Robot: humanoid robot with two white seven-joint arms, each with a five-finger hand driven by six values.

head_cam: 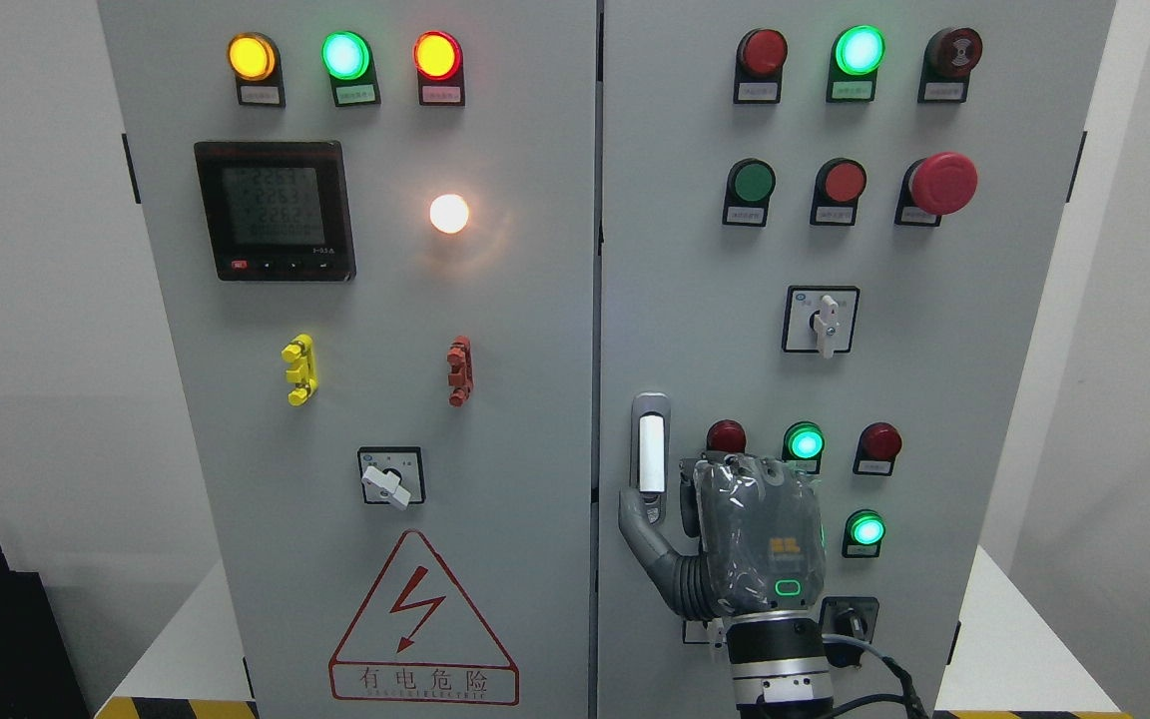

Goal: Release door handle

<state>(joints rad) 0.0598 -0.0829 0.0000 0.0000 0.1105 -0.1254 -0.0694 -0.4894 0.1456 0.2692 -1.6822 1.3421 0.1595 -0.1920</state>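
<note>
The door handle, a grey frame with a white lever, stands upright at the left edge of the right cabinet door. My right hand comes up from the bottom edge, its back toward the camera, just right of the handle. The thumb is spread out to the left and its tip lies against the handle's lower end. The other fingers point toward the panel beside the handle and wrap around nothing. Both cabinet doors look shut. My left arm does not show.
Around the hand on the right door are lit green lamps, red buttons, a white rotary switch and a key switch. A red mushroom stop button sticks out higher up. The left door carries a meter and a warning triangle.
</note>
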